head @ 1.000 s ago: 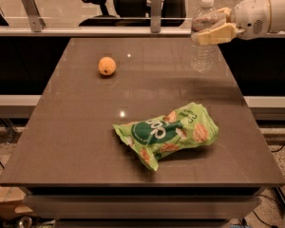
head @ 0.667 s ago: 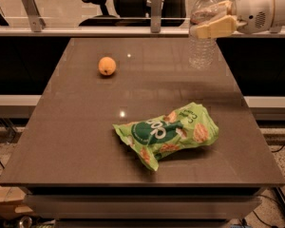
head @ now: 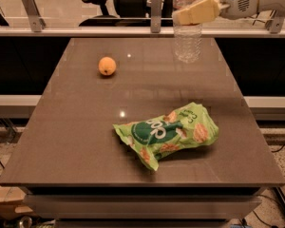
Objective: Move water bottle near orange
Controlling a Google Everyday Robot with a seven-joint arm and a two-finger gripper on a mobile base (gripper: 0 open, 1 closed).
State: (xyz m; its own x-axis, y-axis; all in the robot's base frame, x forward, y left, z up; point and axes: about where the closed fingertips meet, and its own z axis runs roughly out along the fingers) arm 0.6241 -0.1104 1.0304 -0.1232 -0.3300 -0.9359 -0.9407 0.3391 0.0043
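The water bottle is a clear ribbed plastic bottle held upright just above the far right part of the table; its cap is cut off by the top edge of the view. My gripper comes in from the upper right and is shut on the bottle's upper part, with a tan finger across its front. The orange is a small round yellow-orange fruit on the far left part of the table, well to the left of the bottle.
A green crinkly snack bag lies on the brown table at the front centre-right. A railing with metal posts runs behind the table's far edge, with office chairs beyond. The table drops off at every side.
The gripper has carried the bottle up and to the left, away from the table's right edge. The orange and the bag have not moved.
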